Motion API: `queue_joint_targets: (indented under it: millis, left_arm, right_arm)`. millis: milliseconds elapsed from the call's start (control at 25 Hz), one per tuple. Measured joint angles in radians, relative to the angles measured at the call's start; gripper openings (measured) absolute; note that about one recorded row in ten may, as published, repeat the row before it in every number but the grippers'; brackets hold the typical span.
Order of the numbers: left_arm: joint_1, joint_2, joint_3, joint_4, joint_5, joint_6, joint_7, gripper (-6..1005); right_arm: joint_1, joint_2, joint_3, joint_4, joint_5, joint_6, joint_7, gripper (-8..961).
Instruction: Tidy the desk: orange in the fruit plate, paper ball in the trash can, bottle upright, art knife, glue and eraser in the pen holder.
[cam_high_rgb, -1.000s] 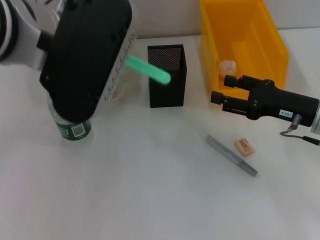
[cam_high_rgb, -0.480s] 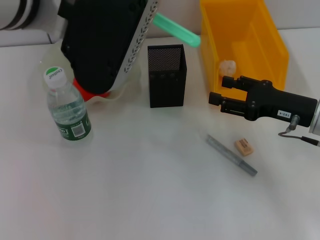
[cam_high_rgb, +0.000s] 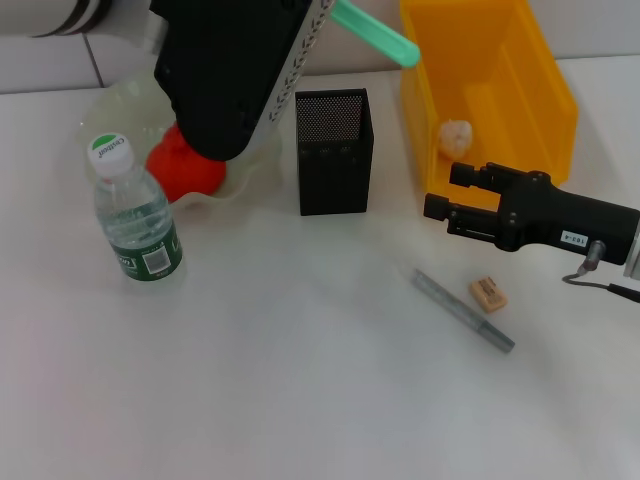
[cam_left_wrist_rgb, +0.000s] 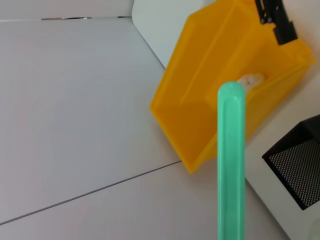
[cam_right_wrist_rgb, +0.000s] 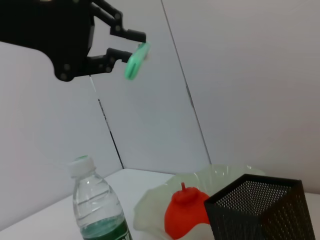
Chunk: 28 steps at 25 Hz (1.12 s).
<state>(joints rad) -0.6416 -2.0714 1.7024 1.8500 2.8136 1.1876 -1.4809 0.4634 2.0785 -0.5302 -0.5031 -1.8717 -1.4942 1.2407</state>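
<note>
**Green stick up in the air, small stuff left on the desk**

Big to small: the trash can (cam_high_rgb: 487, 85) already has the paper ball (cam_high_rgb: 456, 133) in it, and the fruit plate (cam_high_rgb: 120, 105) holds the orange (cam_high_rgb: 185, 170). The bottle (cam_high_rgb: 135, 220) stands upright beside it. The left gripper (cam_right_wrist_rgb: 120, 47) is clamped on a green stick (cam_high_rgb: 375, 32) (glue, probably) high over the pen holder (cam_high_rgb: 335, 150). It looks light, rigid and smooth, so I'd grip mid-length. The right gripper (cam_high_rgb: 445, 195) hovers by the bin, jaws parted, holding nothing. The eraser (cam_high_rgb: 488, 293) is tiny and grippy; pinch its long sides.
</note>
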Motion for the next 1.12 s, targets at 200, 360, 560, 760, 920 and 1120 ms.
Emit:
queue_joint_targets:
  millis: [200, 360, 560, 760, 920, 1120]
  left_arm:
    - [0.014, 0.001, -0.017, -0.056, -0.034, -0.072, 0.095, 183]
    - [0.026, 0.001, -0.059, -0.090, -0.114, -0.119, 0.176, 183]
    - [0.035, 0.001, -0.077, -0.136, -0.167, -0.204, 0.272, 183]
    - [0.036, 0.002, -0.080, -0.197, -0.221, -0.291, 0.365, 183]
    - [0.035, 0.003, -0.086, -0.231, -0.284, -0.342, 0.433, 183]
    - [0.049, 0.002, -0.086, -0.271, -0.410, -0.423, 0.566, 183]
  right_arm:
    - [-0.011, 0.000, 0.004, 0.000, 0.000, -0.002, 0.005, 740]
    - [-0.013, 0.000, 0.006, 0.000, 0.000, -0.003, 0.012, 740]
    - [-0.015, -0.001, 0.007, -0.005, 0.000, -0.003, 0.027, 740]
    - [-0.015, -0.001, 0.008, -0.008, 0.000, -0.002, 0.034, 740]
    - [-0.017, -0.002, 0.011, -0.007, 0.000, -0.001, 0.033, 740]
    - [-0.019, -0.001, 0.022, -0.001, 0.003, 0.001, 0.031, 740]
